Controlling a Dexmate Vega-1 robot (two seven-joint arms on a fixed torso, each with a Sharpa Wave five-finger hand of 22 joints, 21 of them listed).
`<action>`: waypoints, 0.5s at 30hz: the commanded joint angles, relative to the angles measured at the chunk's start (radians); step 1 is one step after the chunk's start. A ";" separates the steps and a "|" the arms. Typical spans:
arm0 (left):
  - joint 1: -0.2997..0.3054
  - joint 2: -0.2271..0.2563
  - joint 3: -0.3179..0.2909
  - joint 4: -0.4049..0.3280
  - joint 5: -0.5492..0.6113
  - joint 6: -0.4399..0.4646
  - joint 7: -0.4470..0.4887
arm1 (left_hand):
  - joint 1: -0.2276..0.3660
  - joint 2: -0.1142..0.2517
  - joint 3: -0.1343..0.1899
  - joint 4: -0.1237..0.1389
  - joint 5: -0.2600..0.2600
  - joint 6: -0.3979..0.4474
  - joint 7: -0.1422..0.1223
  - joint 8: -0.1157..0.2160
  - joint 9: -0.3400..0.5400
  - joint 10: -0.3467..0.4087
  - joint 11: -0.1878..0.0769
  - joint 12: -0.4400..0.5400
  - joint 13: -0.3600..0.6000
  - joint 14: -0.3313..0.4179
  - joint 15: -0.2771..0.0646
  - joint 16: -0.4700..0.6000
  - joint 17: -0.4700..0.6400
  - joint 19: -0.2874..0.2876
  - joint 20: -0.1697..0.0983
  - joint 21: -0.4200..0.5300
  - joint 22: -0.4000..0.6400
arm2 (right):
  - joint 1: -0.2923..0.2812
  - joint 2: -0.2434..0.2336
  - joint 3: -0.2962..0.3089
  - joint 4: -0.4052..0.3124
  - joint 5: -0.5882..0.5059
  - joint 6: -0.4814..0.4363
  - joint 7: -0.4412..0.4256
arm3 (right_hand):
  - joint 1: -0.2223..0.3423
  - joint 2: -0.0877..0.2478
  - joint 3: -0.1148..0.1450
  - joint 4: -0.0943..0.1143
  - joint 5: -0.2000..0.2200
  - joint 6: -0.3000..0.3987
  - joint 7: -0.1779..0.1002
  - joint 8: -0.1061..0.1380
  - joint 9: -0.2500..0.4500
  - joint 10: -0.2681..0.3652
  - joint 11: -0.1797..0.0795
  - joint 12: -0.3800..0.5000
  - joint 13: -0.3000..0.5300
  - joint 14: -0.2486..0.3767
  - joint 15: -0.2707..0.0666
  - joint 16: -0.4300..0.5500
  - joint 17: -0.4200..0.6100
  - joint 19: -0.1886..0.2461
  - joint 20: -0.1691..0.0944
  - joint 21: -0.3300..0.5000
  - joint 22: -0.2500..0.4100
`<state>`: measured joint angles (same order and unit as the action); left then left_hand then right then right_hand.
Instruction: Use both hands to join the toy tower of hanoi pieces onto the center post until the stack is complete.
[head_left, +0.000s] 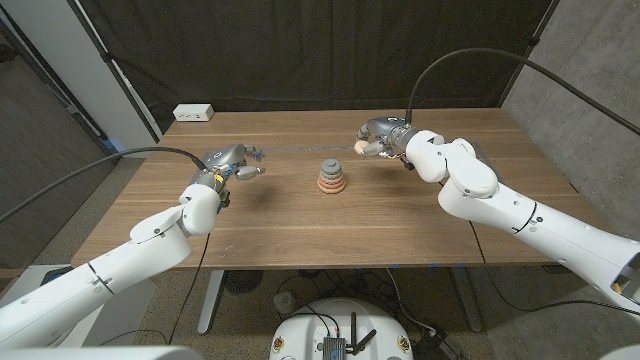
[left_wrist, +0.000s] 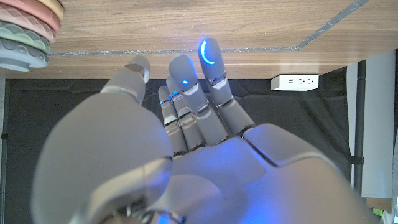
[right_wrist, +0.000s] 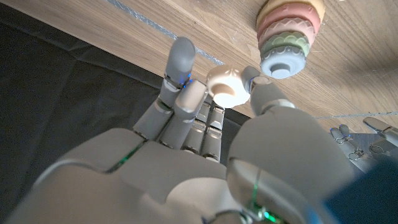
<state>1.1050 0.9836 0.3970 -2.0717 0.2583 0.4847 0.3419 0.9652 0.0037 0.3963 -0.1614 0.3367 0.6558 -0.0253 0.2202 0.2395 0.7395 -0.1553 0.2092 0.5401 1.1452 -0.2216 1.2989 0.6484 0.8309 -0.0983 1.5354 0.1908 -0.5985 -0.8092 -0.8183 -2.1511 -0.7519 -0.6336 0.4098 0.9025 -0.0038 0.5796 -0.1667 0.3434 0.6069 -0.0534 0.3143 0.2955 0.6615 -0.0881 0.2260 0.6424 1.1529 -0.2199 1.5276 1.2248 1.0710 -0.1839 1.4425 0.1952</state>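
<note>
The stacked tower (head_left: 332, 178) of pastel rings stands on the wooden table (head_left: 300, 235) at its middle, a grey-blue ring on top; it also shows as the tower (right_wrist: 289, 31) and the tower (left_wrist: 28, 28) from the wrists. My right hand (head_left: 380, 138) hovers behind and to the right of it and pinches a small cream ring (right_wrist: 227, 86) between thumb and fingers (right_wrist: 179, 62). The cream ring (head_left: 361, 146) peeks out at that hand's tip. My left hand (head_left: 238, 165) is left of the tower, fingers (left_wrist: 186, 78) stretched out and holding nothing.
A white power strip (head_left: 193, 113) lies at the table's far left corner, also seen as the strip (left_wrist: 297, 81). A thin pale line (head_left: 290, 150) runs across the tabletop behind the tower. Black curtain hangs behind the table.
</note>
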 joint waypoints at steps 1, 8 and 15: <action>0.010 0.000 -0.008 0.003 -0.005 -0.013 0.011 | 0.007 0.002 0.007 -0.003 0.002 0.006 0.000 -0.005 0.002 0.006 0.000 -0.004 0.002 0.008 0.001 -0.003 0.003 0.006 -0.113 0.004 0.002 | 0.002 0.044 0.012 0.005 -0.048 0.069 0.034 | 0.029 0.023 0.008 -0.002 0.007 0.014 -0.001 0.005 0.004 0.036 -0.026 0.002 0.002 0.008 0.002 0.007 0.005 0.006 -0.040 0.003 0.002; 0.014 0.001 -0.006 0.000 -0.004 -0.013 0.011 | 0.010 0.002 0.008 -0.005 0.002 0.007 0.000 -0.004 0.002 0.010 -0.001 -0.003 0.002 0.009 0.001 -0.003 0.004 0.007 -0.113 0.004 0.002 | 0.014 0.074 0.005 0.019 -0.067 0.093 0.051 | 0.031 0.023 0.008 -0.002 0.008 0.016 -0.003 0.005 0.003 0.036 -0.028 0.000 0.005 0.005 0.002 0.003 0.001 0.009 -0.040 0.004 0.003; 0.015 0.002 -0.007 -0.003 -0.005 -0.011 0.008 | 0.010 0.002 0.008 -0.005 0.002 0.007 0.000 -0.005 0.002 0.008 0.000 -0.004 0.003 0.010 0.001 -0.003 0.004 0.007 -0.113 0.004 0.002 | 0.027 0.102 -0.002 0.035 -0.076 0.113 0.070 | 0.033 0.022 0.007 -0.002 0.009 0.017 -0.003 0.004 0.003 0.037 -0.026 -0.002 0.005 0.008 0.002 0.005 0.003 0.008 -0.040 0.004 0.002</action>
<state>1.1160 0.9842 0.3918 -2.0709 0.2556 0.4746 0.3506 0.9650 0.0040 0.4017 -0.1670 0.3367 0.6557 -0.0253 0.2202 0.2394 0.7395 -0.1553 0.2092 0.5400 1.1451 -0.2215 1.2990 0.6513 0.8309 -0.0983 1.5353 0.1909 -0.5882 -0.7482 -0.8118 -2.1350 -0.8066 -0.5542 0.4528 0.9025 -0.0038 0.5794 -0.1668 0.3483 0.6127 -0.0591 0.3147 0.2946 0.6719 -0.0986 0.2195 0.6458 1.1528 -0.2198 1.5323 1.2246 1.0709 -0.1839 1.4424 0.1953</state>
